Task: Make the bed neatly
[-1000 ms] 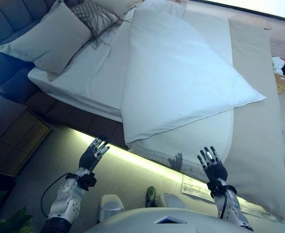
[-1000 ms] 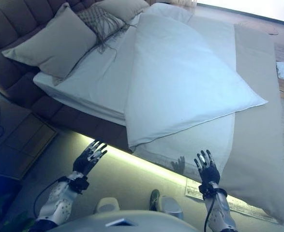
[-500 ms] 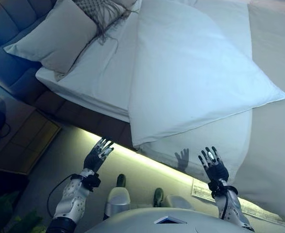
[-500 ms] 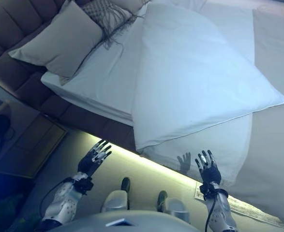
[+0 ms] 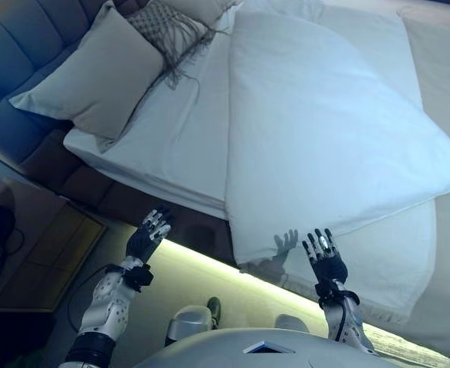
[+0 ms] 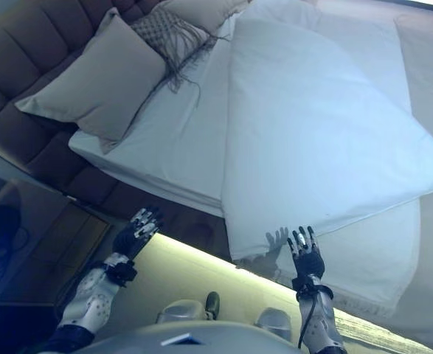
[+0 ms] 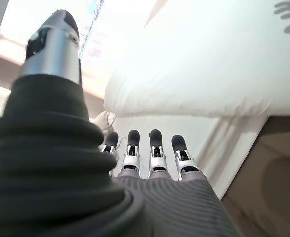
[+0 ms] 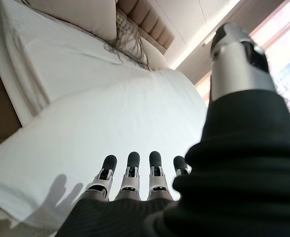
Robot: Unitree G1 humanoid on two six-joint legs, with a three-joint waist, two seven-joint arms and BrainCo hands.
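Duvet [image 5: 332, 130] is lying crooked across the bed [image 5: 186, 146], looking soft and floppy; its near corner seems the spot to grab. Left robot hand [image 5: 148, 236] and right robot hand [image 5: 323, 259] are hovering spread, empty.

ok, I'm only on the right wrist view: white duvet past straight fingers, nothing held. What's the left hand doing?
Observer: The left hand is open too, fingers straight, raised by the bed's side edge and holding nothing.
Operator: Is the duvet square on the bed?
Observer: No. The duvet lies skewed, with one corner at the near side between the two hands.
Operator: Pillows?
Observer: A beige pillow leans at the headboard, and a fringed cushion sits just past it.
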